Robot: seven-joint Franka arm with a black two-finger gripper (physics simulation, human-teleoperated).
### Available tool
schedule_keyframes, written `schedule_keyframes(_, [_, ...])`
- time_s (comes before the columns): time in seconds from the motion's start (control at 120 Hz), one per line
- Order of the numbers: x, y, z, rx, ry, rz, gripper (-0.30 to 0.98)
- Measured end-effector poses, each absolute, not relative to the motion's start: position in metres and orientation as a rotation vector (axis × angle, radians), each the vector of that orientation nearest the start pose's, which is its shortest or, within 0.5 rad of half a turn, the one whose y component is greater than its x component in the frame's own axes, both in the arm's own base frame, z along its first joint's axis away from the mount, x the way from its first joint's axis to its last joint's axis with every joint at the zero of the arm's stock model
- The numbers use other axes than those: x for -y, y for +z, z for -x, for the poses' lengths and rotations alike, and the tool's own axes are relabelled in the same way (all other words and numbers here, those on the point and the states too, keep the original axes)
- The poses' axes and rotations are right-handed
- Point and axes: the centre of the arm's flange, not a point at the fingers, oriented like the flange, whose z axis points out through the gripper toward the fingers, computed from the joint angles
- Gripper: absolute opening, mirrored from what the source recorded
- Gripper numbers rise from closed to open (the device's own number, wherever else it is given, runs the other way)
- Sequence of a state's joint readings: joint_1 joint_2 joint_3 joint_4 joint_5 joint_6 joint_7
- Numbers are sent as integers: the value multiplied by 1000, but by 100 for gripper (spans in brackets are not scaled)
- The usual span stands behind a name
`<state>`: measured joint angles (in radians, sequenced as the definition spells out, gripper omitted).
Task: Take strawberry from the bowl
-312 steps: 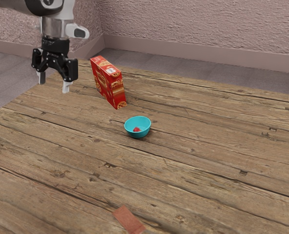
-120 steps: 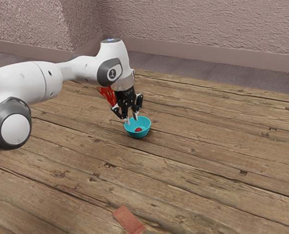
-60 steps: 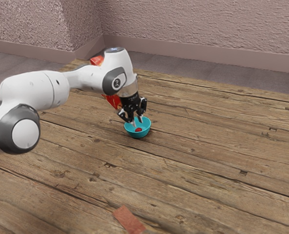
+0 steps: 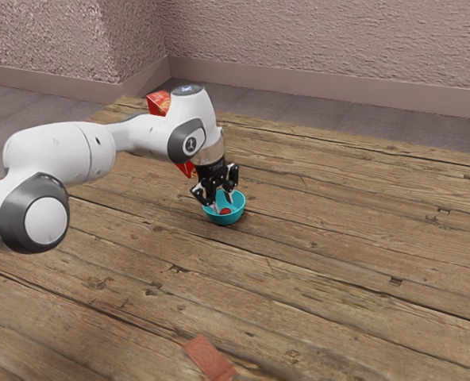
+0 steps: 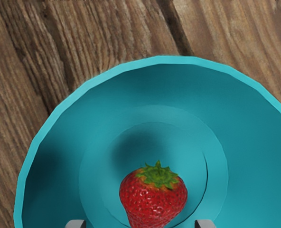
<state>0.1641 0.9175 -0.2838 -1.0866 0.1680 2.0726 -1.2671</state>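
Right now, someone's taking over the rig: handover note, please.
Gripper: open, tips down inside the bowl's rim, one on either side of the strawberry, nothing held.
Strawberry: in the bowl, green leaves showing. Bowl stands upright on the table.
Red box: on the table, partly behind the arm.
Done: gripper lined up over the strawberry.
Left: close on it, lift it clear of the bowl. I'd probably go a bit lower first; watch the rim.
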Motion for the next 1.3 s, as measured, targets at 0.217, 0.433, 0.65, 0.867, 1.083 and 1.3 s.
schedule_keyframes(0.217, [8, 280, -782, 1838, -65, 2697, 24])
schedule_keyframes(0.433, [6, 272, -786, 1851, -88, 2703, 24])
schedule_keyframes(0.65, [6, 265, -788, 1856, -93, 2709, 24])
schedule_keyframes(0.867, [7, 263, -789, 1859, -101, 2714, 24])
schedule_keyframes(1.083, [7, 261, -789, 1860, -100, 2715, 17])
schedule_keyframes(1.3, [9, 258, -788, 1859, -98, 2717, 11])
